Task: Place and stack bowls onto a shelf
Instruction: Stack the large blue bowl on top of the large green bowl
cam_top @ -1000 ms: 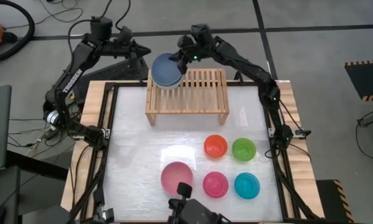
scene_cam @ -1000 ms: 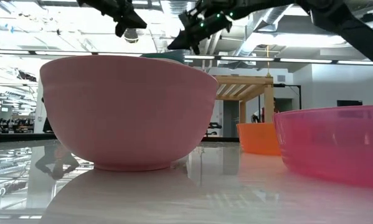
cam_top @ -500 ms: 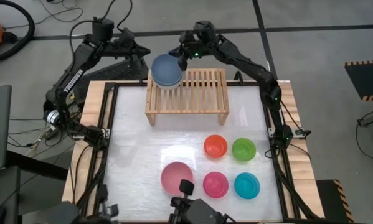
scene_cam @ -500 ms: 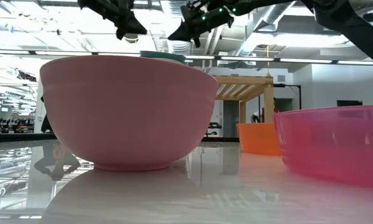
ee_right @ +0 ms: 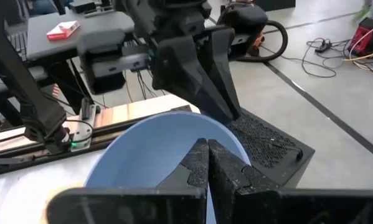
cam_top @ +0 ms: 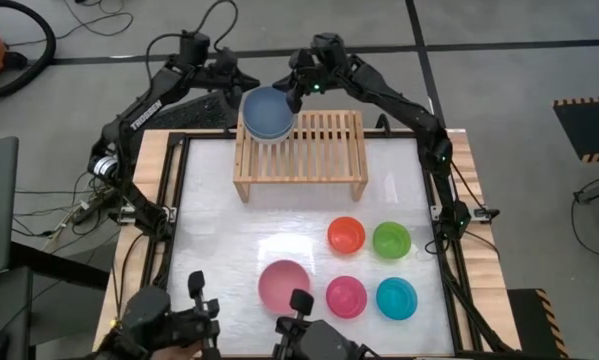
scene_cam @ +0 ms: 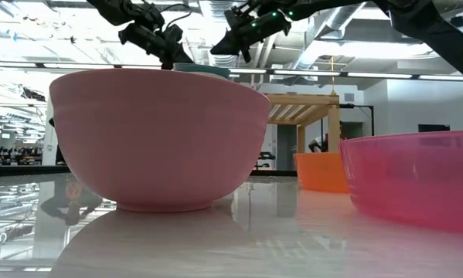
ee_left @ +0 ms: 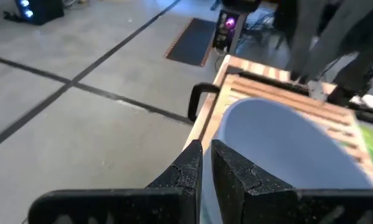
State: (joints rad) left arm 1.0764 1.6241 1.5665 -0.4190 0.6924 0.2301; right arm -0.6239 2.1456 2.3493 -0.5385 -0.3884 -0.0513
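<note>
A slate-blue bowl [cam_top: 267, 112] sits upright on the left end of the light-wood slatted shelf [cam_top: 324, 140]. Under it the rim of another bowl [scene_cam: 202, 69] shows white in the high view. My left gripper [cam_top: 241, 88] is shut, and its tips are at the bowl's far left rim [ee_left: 233, 115]. My right gripper [cam_top: 292, 98] is also shut. It hangs over the bowl's far right side, above the hollow [ee_right: 149, 155], and the low view shows it clear of the bowl. My left gripper comes slanting down from the table's far left, its shut fingertips [ee_left: 195, 152] right beside the outside of the slate-blue bowl's far left rim. I cannot tell whether they touch the rim.
On the near half of the table stand a large pink bowl [cam_top: 284, 285] and four small ones: orange [cam_top: 346, 236], green [cam_top: 391, 240], magenta [cam_top: 346, 296] and cyan [cam_top: 396, 298]. The shelf's slats to the right of the stack are bare.
My left gripper has come down and toward the table's right, from behind the shelf's left end up to the slate-blue bowl's far left rim. It has stayed shut. The bowl has not moved.
</note>
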